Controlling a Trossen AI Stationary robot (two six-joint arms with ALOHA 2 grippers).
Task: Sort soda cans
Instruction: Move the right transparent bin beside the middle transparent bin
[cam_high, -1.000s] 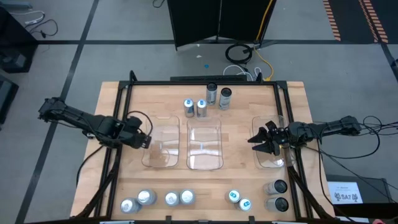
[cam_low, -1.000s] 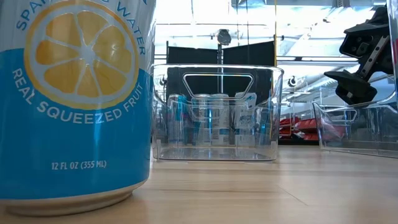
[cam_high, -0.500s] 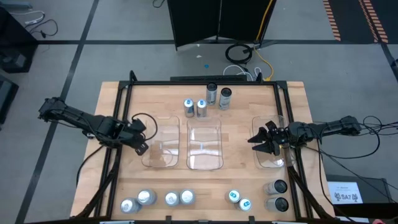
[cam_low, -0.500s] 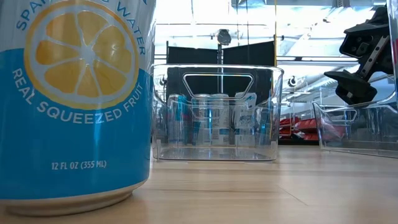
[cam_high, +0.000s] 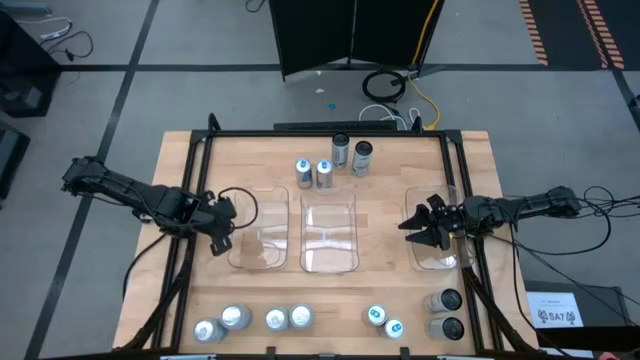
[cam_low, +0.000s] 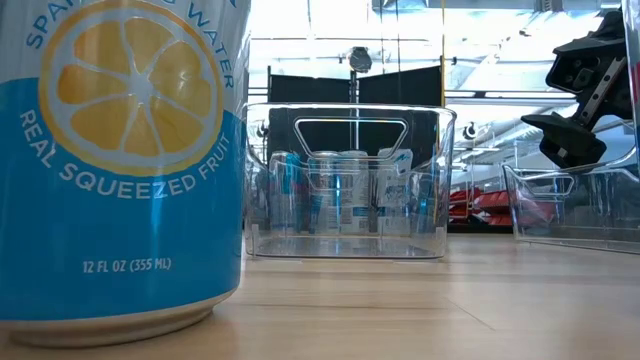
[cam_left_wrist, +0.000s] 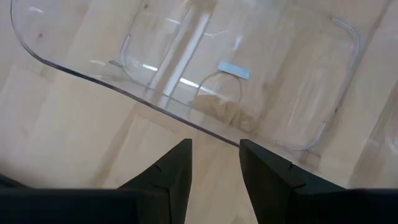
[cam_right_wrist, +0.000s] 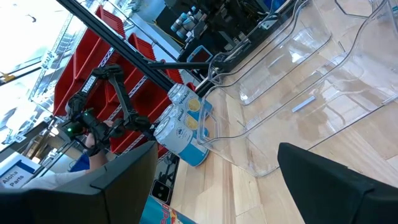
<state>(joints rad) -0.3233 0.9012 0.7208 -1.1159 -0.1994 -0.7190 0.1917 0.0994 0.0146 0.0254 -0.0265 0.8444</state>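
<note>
I see my left end effector (cam_high: 221, 240) low at the left bin's (cam_high: 262, 258) left edge, fingers (cam_left_wrist: 171, 172) narrowly parted, holding nothing; my right end effector (cam_high: 418, 228) hangs wide and empty over the right bin (cam_high: 440, 262); twelve cans stand on the bench (cam_high: 390, 205): four (cam_high: 332, 163) at the far edge, eight (cam_high: 288, 319) along the near edge; the middle bin (cam_high: 328, 235) holds none.

Left gripper (cam_high: 222, 238) jaws narrow; right gripper (cam_high: 415, 232) jaws wide.
</note>
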